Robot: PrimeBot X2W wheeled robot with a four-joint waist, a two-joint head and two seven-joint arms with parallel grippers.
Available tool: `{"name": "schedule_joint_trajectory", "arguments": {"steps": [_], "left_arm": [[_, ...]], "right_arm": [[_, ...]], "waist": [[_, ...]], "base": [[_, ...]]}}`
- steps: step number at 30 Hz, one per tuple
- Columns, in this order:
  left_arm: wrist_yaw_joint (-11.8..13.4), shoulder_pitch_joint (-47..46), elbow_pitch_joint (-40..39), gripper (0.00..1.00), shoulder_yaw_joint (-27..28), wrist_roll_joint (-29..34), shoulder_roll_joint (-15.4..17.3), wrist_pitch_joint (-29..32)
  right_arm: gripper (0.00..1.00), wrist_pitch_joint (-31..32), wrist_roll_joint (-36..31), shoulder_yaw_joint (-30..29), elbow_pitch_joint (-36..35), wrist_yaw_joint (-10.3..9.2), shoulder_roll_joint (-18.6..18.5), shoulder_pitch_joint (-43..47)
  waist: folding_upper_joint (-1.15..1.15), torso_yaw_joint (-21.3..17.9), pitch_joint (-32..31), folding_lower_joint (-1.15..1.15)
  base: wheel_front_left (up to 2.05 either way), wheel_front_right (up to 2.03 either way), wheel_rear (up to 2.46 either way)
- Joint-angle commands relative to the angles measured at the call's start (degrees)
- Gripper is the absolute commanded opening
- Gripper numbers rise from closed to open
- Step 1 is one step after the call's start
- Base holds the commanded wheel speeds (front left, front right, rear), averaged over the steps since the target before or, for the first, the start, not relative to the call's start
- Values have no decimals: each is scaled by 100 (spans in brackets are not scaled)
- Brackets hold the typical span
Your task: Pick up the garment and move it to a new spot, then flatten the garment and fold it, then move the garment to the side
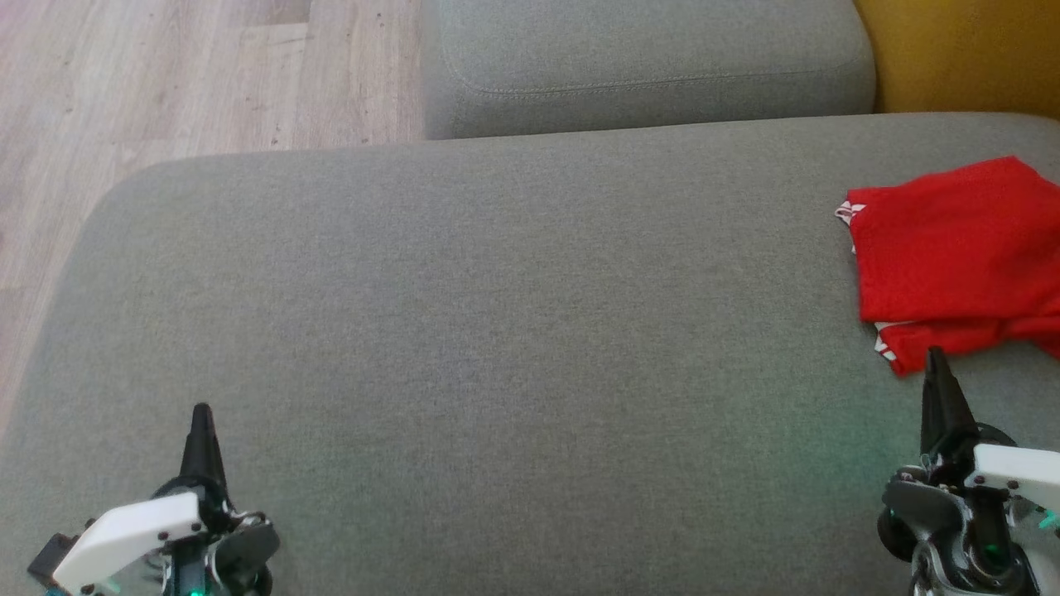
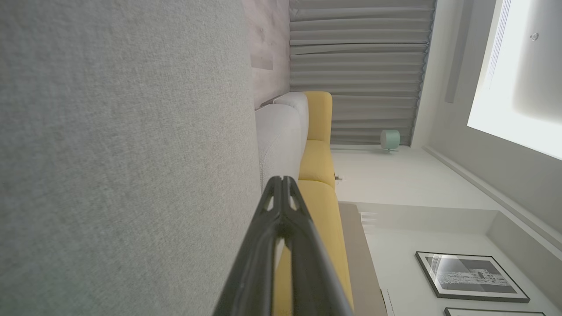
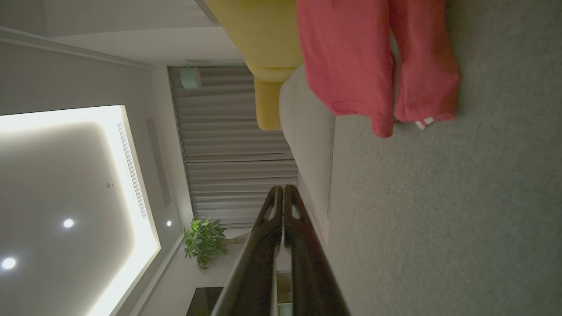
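Observation:
The garment (image 1: 961,261) is red with white trim and lies folded at the right edge of the grey sofa seat (image 1: 497,331). In the right wrist view the garment (image 3: 351,61) is at the top, ahead of the fingertips. My right gripper (image 1: 936,358) is shut and empty, its tip just short of the garment's near corner. The right gripper (image 3: 283,191) shows both fingers pressed together. My left gripper (image 1: 201,411) is shut and empty at the lower left, far from the garment. The left gripper (image 2: 281,181) points along the seat with its fingers together.
A second grey cushion (image 1: 646,66) stands behind the seat, with a yellow cushion (image 1: 961,50) at the back right. Wooden floor (image 1: 166,83) lies beyond the seat's rounded left edge. A yellow sofa part (image 2: 318,171) and curtains (image 2: 360,66) show in the left wrist view.

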Motion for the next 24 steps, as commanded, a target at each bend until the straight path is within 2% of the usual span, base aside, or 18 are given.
{"name": "schedule_joint_trajectory", "arguments": {"steps": [1,24], "left_arm": [[-37,-283,-166,0,189,47,45,32],[-37,-285,-165,0,221,74,22,58]], "right_arm": [[0,35,39,119,-181,40,-43,-270],[0,34,40,119,-181,40,-43,-270]], "waist": [[0,0,0,0],[0,0,0,0]], "base": [[0,0,0],[0,0,0]]}}
